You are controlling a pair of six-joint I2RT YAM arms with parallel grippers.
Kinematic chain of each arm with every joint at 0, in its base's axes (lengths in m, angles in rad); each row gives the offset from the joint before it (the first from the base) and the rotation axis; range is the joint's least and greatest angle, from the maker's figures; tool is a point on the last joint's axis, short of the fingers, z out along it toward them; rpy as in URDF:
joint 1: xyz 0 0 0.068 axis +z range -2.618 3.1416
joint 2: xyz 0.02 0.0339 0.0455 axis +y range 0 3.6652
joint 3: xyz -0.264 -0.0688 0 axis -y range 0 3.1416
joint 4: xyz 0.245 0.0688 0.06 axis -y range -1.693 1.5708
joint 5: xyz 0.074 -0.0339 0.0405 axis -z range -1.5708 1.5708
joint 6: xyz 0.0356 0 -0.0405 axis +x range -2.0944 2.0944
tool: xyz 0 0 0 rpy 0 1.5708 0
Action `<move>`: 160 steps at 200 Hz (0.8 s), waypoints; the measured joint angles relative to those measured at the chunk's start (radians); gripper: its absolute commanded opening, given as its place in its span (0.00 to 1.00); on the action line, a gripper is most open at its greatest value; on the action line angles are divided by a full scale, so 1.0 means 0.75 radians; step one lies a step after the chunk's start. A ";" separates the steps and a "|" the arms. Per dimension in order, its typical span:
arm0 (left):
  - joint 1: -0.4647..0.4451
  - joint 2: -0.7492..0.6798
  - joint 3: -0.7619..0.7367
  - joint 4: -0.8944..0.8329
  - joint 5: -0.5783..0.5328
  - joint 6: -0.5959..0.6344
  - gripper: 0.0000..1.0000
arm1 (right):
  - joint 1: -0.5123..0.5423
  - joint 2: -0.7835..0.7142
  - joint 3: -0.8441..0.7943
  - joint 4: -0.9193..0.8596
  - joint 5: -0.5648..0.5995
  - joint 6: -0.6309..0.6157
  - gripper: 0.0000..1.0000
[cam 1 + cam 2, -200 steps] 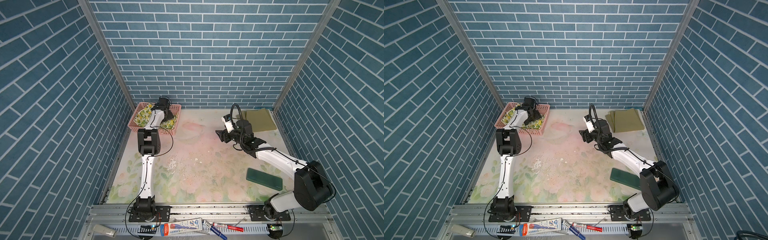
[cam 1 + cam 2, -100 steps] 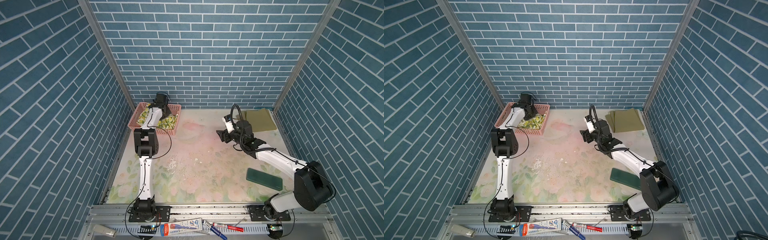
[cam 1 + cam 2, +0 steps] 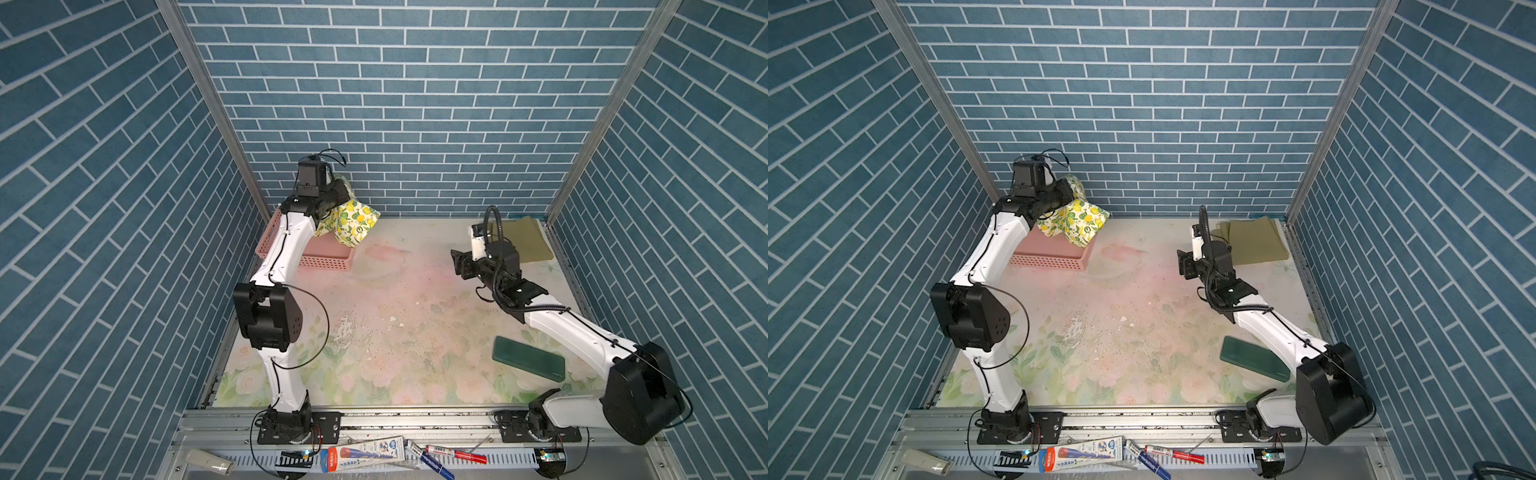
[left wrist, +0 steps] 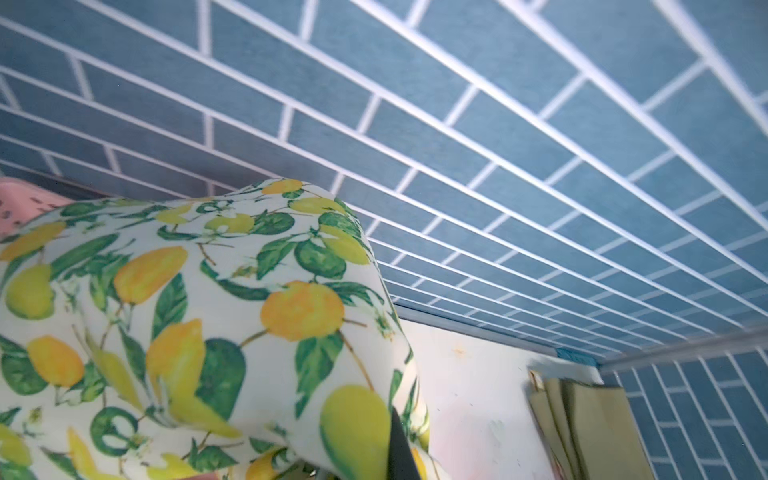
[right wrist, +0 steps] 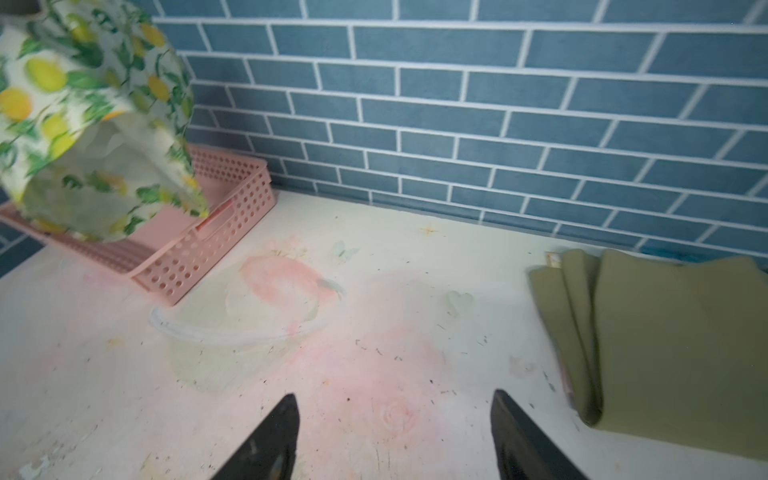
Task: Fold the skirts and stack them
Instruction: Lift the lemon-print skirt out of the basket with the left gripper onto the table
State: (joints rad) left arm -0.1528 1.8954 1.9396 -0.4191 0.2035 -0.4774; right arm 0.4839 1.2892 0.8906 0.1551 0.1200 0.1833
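In both top views my left gripper (image 3: pixel 341 196) (image 3: pixel 1065 194) is high above the pink basket (image 3: pixel 328 262) (image 3: pixel 1054 259), shut on the lemon-print skirt (image 3: pixel 353 220) (image 3: pixel 1079 222), which hangs bunched below it. In the left wrist view the lemon-print skirt (image 4: pixel 199 316) covers the jaws except one dark finger (image 4: pixel 398 446). The olive skirt (image 3: pixel 528 241) (image 3: pixel 1256 243) (image 5: pixel 673 349) lies folded at the back right corner. My right gripper (image 3: pixel 459 264) (image 3: pixel 1185 266) (image 5: pixel 395 399) is open and holds nothing, well above the bare mat just left of the olive skirt.
A dark green flat block (image 3: pixel 528 357) (image 3: pixel 1254 357) lies at the front right beside my right arm. Blue brick walls enclose the back and both sides. Pens and a tube (image 3: pixel 365 451) lie on the front rail.
My left gripper shut on the lemon-print skirt in the basket and rose, lifting it out and up toward the back wall. The right arm has barely moved.
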 measured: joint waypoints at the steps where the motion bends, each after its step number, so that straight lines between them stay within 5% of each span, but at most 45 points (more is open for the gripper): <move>1: -0.003 -0.003 -0.004 0.001 0.002 0.001 0.00 | -0.003 -0.004 -0.002 -0.002 0.001 0.004 0.72; 53: -0.217 -0.242 -0.321 0.102 0.159 0.032 0.02 | -0.179 -0.311 -0.121 -0.137 0.036 0.170 0.72; 63: -0.247 -0.282 -0.406 0.134 0.189 0.032 0.17 | -0.181 -0.352 -0.131 -0.170 0.037 0.180 0.72; 71: -0.264 -0.300 -0.463 0.152 0.215 0.035 0.48 | -0.183 -0.387 -0.139 -0.196 0.037 0.181 0.72; 77: -0.273 -0.306 -0.499 0.161 0.232 0.039 0.61 | -0.184 -0.406 -0.142 -0.219 0.037 0.181 0.72; 99: -0.281 -0.283 -0.597 0.137 0.259 0.065 0.78 | -0.186 -0.462 -0.142 -0.311 0.014 0.180 0.72; 160: -0.297 -0.497 -1.032 0.112 0.125 0.075 0.82 | -0.179 -0.381 -0.185 -0.477 -0.234 0.217 0.72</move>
State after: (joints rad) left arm -0.3756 1.5227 1.1660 -0.3347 0.2970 -0.4213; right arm 0.3500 1.0031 0.7517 -0.2024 -0.0559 0.3462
